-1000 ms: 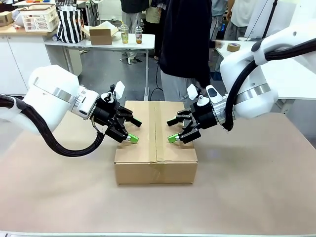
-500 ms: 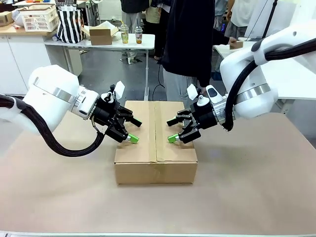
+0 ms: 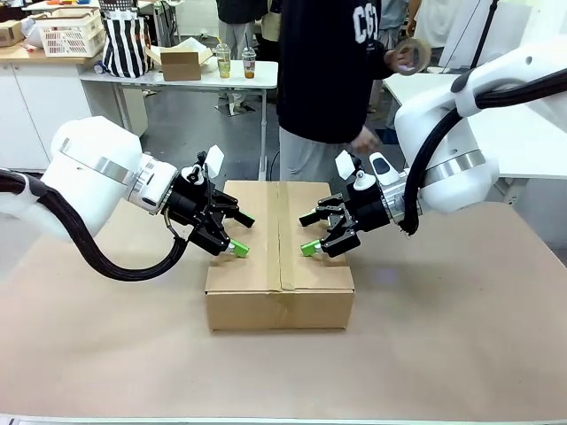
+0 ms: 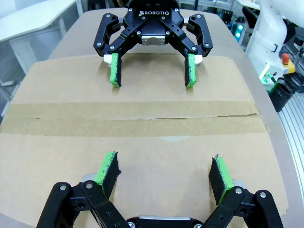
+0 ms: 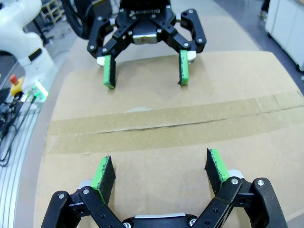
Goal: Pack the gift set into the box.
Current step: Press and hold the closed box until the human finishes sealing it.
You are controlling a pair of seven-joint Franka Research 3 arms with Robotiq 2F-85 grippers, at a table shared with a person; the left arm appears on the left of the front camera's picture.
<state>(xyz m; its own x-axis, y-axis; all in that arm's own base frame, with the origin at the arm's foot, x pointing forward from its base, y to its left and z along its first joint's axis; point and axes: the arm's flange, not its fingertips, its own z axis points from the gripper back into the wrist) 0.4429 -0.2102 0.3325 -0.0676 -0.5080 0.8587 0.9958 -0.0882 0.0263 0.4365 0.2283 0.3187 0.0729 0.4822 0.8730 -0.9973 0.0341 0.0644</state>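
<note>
My left pincer (image 3: 241,234) and right pincer (image 3: 307,234) gape wide over the box (image 3: 279,301) on the tabletop (image 3: 461,336), flaps folded shut, gift set presumably inside; next, I judge, stay still while the person brings the tape.

Bright even indoor light, soft shadows, wrist views bowed at edges.

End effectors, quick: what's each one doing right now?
Left end effector: open, holding nothing, over the box.
Right end effector: open, holding nothing.
</note>
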